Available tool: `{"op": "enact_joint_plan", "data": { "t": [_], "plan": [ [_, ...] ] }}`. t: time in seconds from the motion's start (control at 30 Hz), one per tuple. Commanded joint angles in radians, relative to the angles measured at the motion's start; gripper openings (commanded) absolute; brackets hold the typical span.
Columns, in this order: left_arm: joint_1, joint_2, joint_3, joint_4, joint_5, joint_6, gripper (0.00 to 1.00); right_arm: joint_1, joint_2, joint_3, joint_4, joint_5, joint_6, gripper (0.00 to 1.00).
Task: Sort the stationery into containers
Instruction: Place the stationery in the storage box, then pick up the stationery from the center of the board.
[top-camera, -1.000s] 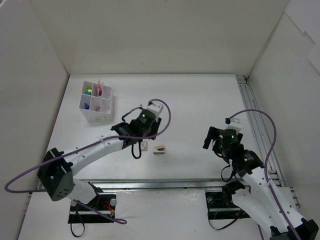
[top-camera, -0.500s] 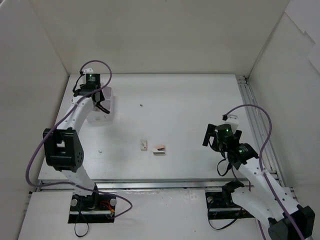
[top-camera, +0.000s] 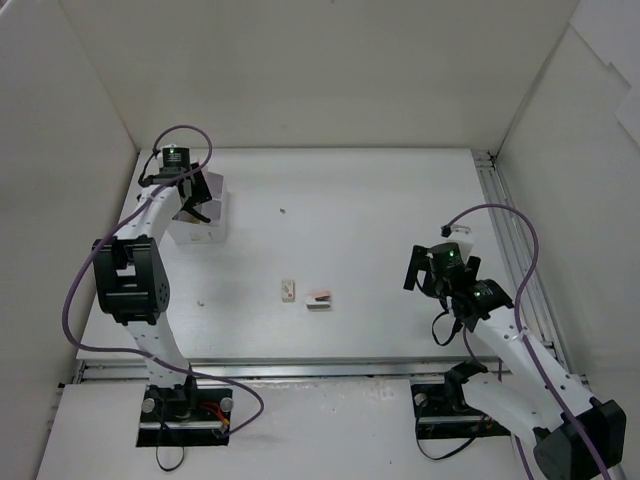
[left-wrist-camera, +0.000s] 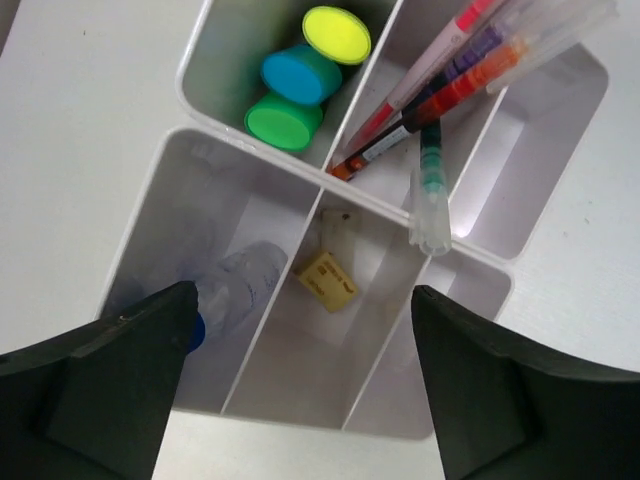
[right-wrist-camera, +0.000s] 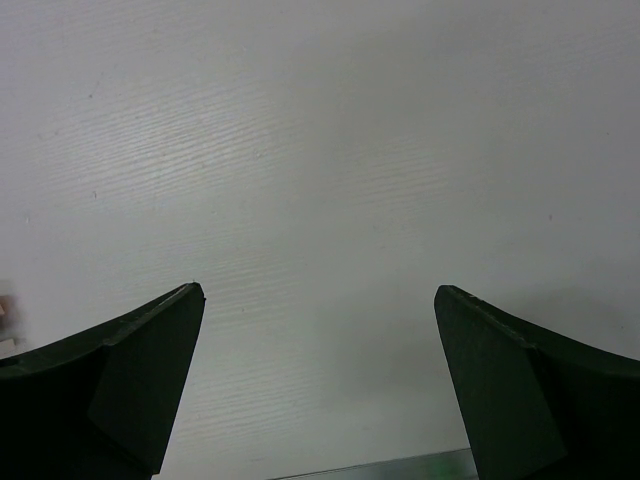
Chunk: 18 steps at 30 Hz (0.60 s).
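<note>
Left wrist view: found the left gripper (left-wrist-camera: 302, 320) spread well apart, clamped on nothing, hanging over the white box (left-wrist-camera: 330, 195). Saw a beige eraser (left-wrist-camera: 328, 281) lying in the middle compartment, right between the fingers, with a whitish eraser (left-wrist-camera: 336, 228) touching it at 12 o'clock. Noted the clear blue-capped tube (left-wrist-camera: 238, 292) at 9 o'clock in the neighbouring compartment, beside the left finger. Spotted a green highlighter (left-wrist-camera: 284, 121), a blue highlighter (left-wrist-camera: 301, 73) and a yellow highlighter (left-wrist-camera: 336, 34) standing caps-up together at 12 o'clock, and the pens (left-wrist-camera: 440, 85) leaning at 1 o'clock.

Top external view: found the right gripper (top-camera: 425, 272) spread fully apart, empty, above the table (top-camera: 380, 200). Saw a pink eraser (top-camera: 319, 299) and a pale eraser (top-camera: 289, 290) lying on the table at its 9 o'clock, well apart from it, with the box far off at their 10 o'clock.
</note>
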Motion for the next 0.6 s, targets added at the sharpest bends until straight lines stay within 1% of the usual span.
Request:
{"op": "enact_joint_plan", "data": {
  "t": [0.0, 0.07, 0.1, 0.17, 0.2, 0.33, 0.4, 0.43, 0.47, 0.53, 0.57],
  "plan": [
    [-0.012, -0.12, -0.025, 0.038, 0.033, 0.013, 0.84, -0.005, -0.011, 0.052, 0.027, -0.035, -0.037, 0.98],
    [-0.04, -0.171, -0.07, 0.048, 0.059, 0.024, 0.9, -0.008, -0.023, 0.053, 0.028, -0.059, -0.045, 0.98],
    [-0.04, -0.189, -0.1, 0.05, 0.068, 0.028, 0.94, -0.006, -0.027, 0.052, 0.027, -0.067, -0.054, 0.98],
    [-0.074, -0.248, -0.131, 0.049, 0.076, 0.028, 0.97, -0.008, -0.036, 0.049, 0.027, -0.09, -0.06, 0.98],
    [-0.083, -0.268, -0.162, 0.047, 0.082, 0.027, 1.0, -0.008, -0.039, 0.047, 0.027, -0.101, -0.071, 0.98],
    [-0.164, -0.392, -0.259, 0.035, 0.09, 0.009, 0.99, -0.008, -0.05, 0.039, 0.027, -0.122, -0.078, 0.98],
    [-0.238, -0.426, -0.335, 0.027, 0.101, -0.011, 1.0, -0.008, -0.051, 0.035, 0.027, -0.124, -0.072, 0.98],
    [-0.265, -0.452, -0.357, 0.022, 0.11, -0.019, 0.99, -0.009, -0.053, 0.03, 0.027, -0.124, -0.071, 0.98],
    [-0.326, -0.463, -0.38, 0.019, 0.116, -0.039, 1.0, -0.009, -0.054, 0.027, 0.027, -0.127, -0.069, 0.98],
    [-0.386, -0.487, -0.426, 0.007, 0.122, -0.056, 0.99, -0.005, -0.05, 0.016, 0.025, -0.122, -0.06, 0.98],
    [-0.434, -0.49, -0.44, 0.007, 0.143, -0.085, 0.99, -0.005, -0.05, 0.013, 0.027, -0.121, -0.058, 0.98]
  ]
}}
